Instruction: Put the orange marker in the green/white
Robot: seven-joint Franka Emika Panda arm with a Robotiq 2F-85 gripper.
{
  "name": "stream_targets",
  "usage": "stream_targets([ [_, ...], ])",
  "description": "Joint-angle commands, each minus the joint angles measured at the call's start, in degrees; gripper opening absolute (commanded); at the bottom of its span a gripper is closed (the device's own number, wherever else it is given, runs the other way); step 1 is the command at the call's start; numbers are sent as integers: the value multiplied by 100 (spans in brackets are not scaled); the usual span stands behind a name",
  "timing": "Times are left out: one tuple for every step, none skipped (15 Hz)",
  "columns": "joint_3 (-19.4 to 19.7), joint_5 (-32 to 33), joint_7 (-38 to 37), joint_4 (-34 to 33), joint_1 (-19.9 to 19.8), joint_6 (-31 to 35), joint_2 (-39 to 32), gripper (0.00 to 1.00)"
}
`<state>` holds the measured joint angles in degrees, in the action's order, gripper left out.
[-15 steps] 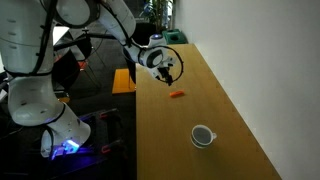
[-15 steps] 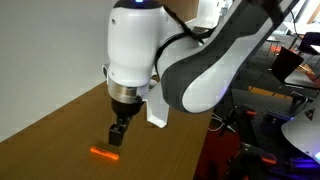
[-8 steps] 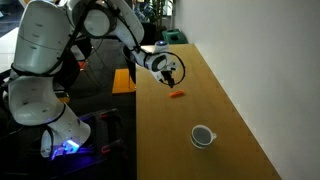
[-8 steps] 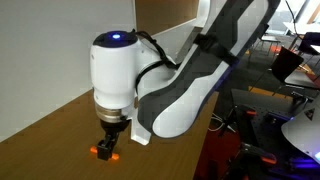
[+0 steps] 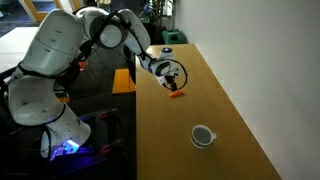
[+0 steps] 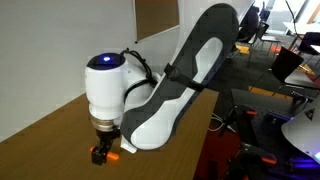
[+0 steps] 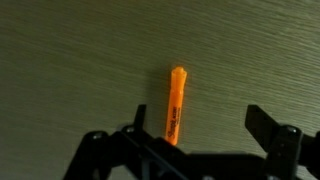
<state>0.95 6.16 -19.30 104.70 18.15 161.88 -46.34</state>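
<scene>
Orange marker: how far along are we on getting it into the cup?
Done: the gripper hangs low over the orange marker, open jaws either side of it in the wrist view. In hand: the grasp, not yet closed; the marker lies flat on the wooden table. Left: close, lift, carry to the white cup and drop it in.

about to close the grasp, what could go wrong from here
1. In the wrist view the open gripper straddles only the near end of the orange marker; pinched there, it might pivot or slip out.
2. The cup stands well down the table, and its mouth is small, so a tilted marker could miss it or tip it.
</scene>
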Motion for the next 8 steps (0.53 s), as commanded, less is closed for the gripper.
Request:
stream_targets([
  [28,-201,183,-594,-71,-131,-470,100],
  [20,-221,206,-720,-102,-132,-594,100],
  [2,-235,237,-835,-137,-113,-709,100],
  [-30,-256,259,-937,-172,-118,-802,100],
  [-67,-273,298,-1073,-219,-120,-928,100],
  [-75,-287,296,-1176,-230,-159,-1008,100],
  [-66,-296,280,-1297,-228,-170,-1104,100],
  [-78,-304,286,-1389,-238,-183,-1170,99],
])
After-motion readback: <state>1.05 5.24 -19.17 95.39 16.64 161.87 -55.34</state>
